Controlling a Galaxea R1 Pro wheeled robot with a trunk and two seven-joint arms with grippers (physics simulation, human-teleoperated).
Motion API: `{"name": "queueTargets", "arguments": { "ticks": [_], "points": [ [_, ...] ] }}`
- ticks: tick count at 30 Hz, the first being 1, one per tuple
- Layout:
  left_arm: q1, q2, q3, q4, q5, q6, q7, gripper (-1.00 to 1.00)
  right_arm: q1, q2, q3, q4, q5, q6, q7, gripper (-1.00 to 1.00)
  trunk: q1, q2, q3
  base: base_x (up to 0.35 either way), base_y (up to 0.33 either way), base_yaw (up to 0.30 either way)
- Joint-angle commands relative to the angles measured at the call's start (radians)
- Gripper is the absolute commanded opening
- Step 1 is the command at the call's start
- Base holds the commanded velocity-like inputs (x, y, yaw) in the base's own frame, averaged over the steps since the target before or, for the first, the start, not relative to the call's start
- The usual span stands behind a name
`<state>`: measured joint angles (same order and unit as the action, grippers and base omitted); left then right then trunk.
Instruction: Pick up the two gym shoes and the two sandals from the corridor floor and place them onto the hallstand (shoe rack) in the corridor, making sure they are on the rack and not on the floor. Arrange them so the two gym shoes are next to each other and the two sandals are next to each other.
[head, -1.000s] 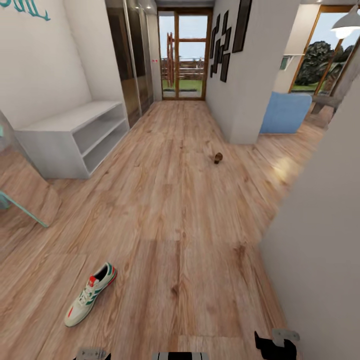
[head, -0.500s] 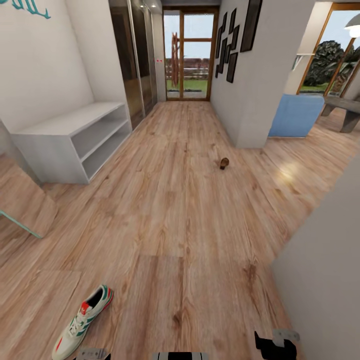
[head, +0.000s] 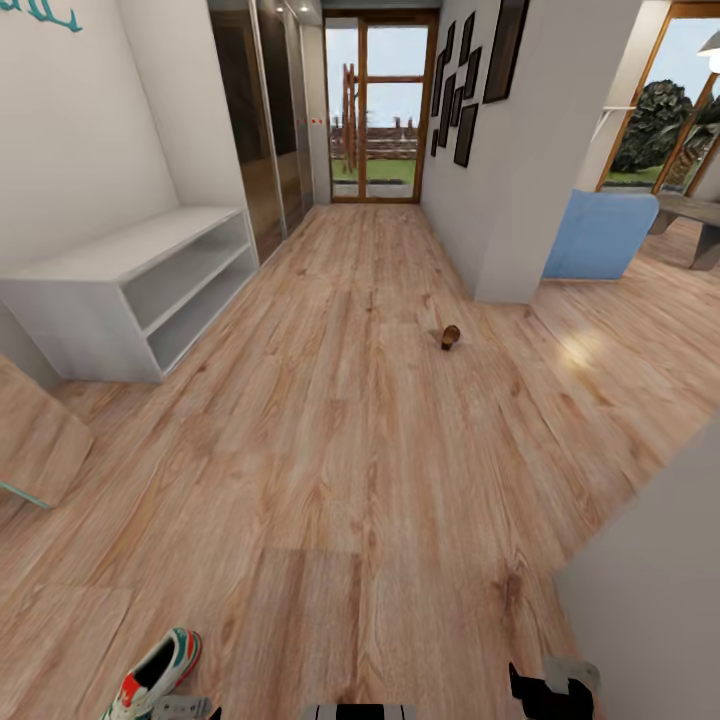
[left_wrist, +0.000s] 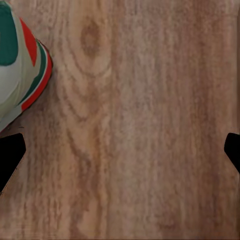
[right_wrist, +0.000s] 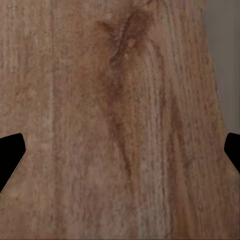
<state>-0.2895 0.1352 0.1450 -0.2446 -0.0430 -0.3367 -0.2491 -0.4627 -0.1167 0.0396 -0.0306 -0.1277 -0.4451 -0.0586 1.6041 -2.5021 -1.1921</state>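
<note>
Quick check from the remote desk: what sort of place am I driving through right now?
Most likely a home's entry corridor: wood-plank floor, a low white two-tier shelf unit along the left wall, a glazed door at the far end. A gym shoe lies on the floor by the left claw.

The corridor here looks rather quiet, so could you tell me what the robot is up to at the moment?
The robot is in the corridor with nothing in either pincer. Both the left pincer and the right pincer hang open over the wood-plank floor. One gym shoe lies on the floor close beside the left pincer, not grasped. A small brown item, possibly a sandal, lies farther down the corridor. A low pale shelf unit along the left wall has nothing on the shelves that show.
</note>
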Motion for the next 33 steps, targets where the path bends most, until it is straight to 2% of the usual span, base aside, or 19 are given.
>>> {"name": "queueTargets", "arguments": {
  "ticks": [1, 20, 33],
  "points": [
    [0.0, 0.0, 0.009, 0.001, -0.005, -0.002, -0.007, 1.0, 0.0, 0.0, 0.005, 0.001, -0.009, -0.003, 0.0, 1.0, 0.0, 0.0, -0.001, 0.321, -0.114, 0.0],
    [-0.001, 0.0, 0.014, 0.001, -0.005, -0.002, -0.007, 1.0, -0.001, 0.0, 0.005, 0.0, -0.009, -0.003, -0.001, 1.0, 0.0, 0.0, -0.001, 0.321, -0.116, 0.007],
    [-0.001, -0.001, 0.015, 0.001, -0.005, -0.002, -0.007, 1.0, 0.0, 0.0, 0.005, 0.001, -0.009, -0.004, -0.001, 1.0, 0.0, 0.0, -0.001, 0.332, -0.085, 0.243]
  ]
}}
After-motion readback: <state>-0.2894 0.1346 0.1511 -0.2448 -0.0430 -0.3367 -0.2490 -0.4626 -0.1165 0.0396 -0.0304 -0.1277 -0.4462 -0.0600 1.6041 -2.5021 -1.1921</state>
